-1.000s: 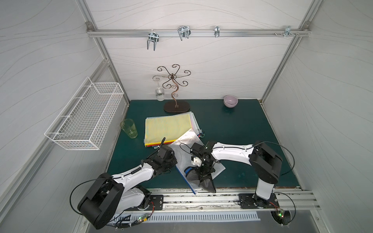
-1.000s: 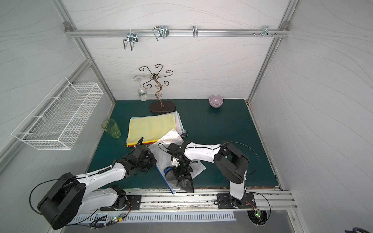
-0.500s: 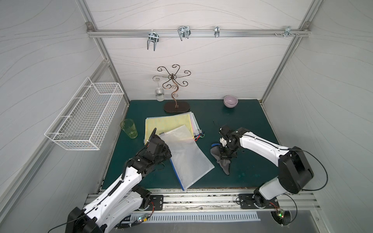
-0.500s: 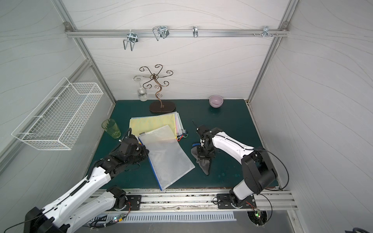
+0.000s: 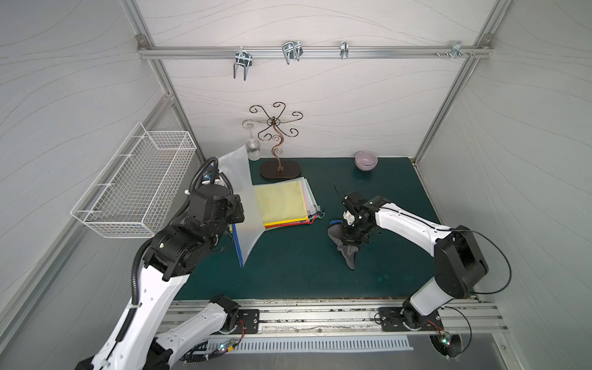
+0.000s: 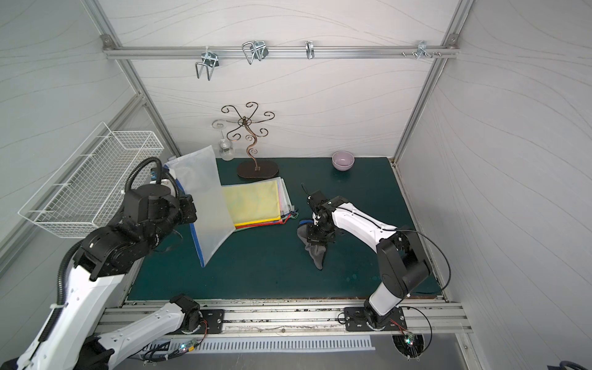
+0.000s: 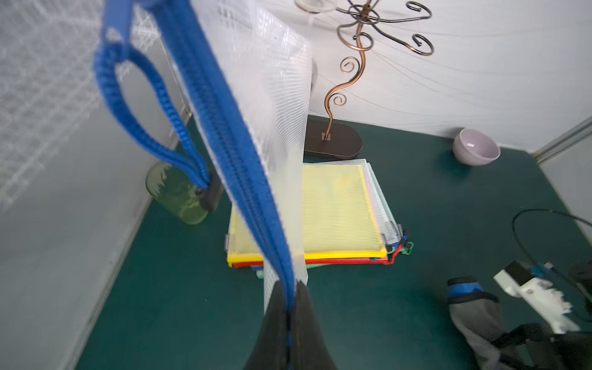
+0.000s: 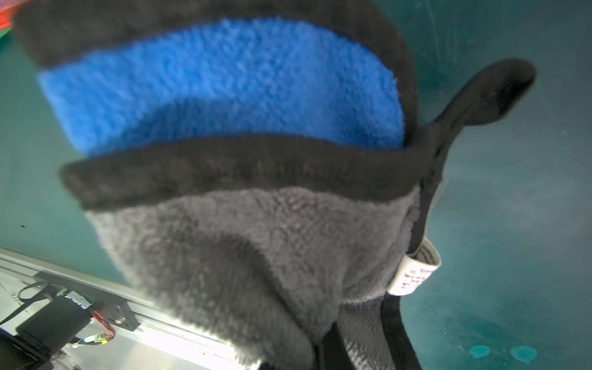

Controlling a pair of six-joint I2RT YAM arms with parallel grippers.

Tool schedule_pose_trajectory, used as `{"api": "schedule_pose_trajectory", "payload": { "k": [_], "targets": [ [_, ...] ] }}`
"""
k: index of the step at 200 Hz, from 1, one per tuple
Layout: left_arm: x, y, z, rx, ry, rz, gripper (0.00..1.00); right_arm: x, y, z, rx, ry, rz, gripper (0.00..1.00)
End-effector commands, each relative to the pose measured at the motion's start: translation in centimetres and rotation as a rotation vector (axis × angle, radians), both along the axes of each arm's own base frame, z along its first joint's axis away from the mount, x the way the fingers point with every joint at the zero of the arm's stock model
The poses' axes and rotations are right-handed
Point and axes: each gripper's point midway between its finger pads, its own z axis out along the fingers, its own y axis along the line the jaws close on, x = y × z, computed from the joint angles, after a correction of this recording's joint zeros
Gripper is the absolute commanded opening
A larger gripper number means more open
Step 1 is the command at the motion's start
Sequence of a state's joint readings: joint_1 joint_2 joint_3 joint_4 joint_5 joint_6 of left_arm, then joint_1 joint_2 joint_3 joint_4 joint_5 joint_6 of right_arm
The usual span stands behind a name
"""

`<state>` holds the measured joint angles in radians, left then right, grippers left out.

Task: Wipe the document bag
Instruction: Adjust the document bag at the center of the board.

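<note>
You have the green worktop point(image 5: 288, 275) in front of you, with a white wire basket point(image 5: 134, 189) fixed to the wall beyond its left edge. The document bag point(image 5: 240, 189), see-through with a blue zip, is lifted off the worktop and hangs upright over the left edge. Your left end effector point(image 7: 290, 299) is clamped tight on the bag's zip edge. Just beside the bag, a stack of flat bags point(image 5: 283, 201) with a yellow one on top lies toward the back left corner, in front of a curly metal stand point(image 5: 278, 168). Right of centre, your right end effector point(image 5: 350, 235) is closed on a grey cloth point(image 5: 348, 254) with a blue and black band, which droops toward the worktop. A pale bowl point(image 5: 366, 160) sits at the back edge, and a green glass point(image 7: 177, 195) stands by the left edge.
</note>
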<state>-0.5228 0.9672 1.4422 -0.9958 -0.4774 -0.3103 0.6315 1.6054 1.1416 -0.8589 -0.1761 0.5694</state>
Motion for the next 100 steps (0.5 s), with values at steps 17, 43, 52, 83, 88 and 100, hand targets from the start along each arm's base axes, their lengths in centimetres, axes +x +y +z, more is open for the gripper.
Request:
{"api": "schedule_pose_trajectory", "payload": {
  "k": [17,43,52,83,88,100],
  "targets": [
    [2.3,-8.6,-3.5,0.252,0.091,-0.271,0.0,0.6,-1.6,-0.1,0.02,0.002,-0.091,0.0],
    [2.0,-16.4,-10.4,0.186,0.179,-0.451,0.0,1.5,-4.9,1.0,0.005,-0.057,-0.192,0.0],
    [1.4,-18.8,-13.1,0.169,0.212,-0.509,0.0,1.8,-6.3,1.7,-0.006,-0.085,-0.23,0.0],
    [-1.9,-26.3,-20.8,0.134,0.345,-0.718,0.0,2.3,-9.0,4.5,-0.016,-0.201,-0.32,0.0],
    [-2.5,-27.3,-21.7,0.145,0.352,-0.75,0.0,2.3,-9.2,4.9,-0.014,-0.219,-0.331,0.0],
    [-3.5,-29.3,-23.5,0.148,0.366,-0.809,0.0,2.3,-9.5,5.7,-0.002,-0.256,-0.355,0.0]
  ]
}}
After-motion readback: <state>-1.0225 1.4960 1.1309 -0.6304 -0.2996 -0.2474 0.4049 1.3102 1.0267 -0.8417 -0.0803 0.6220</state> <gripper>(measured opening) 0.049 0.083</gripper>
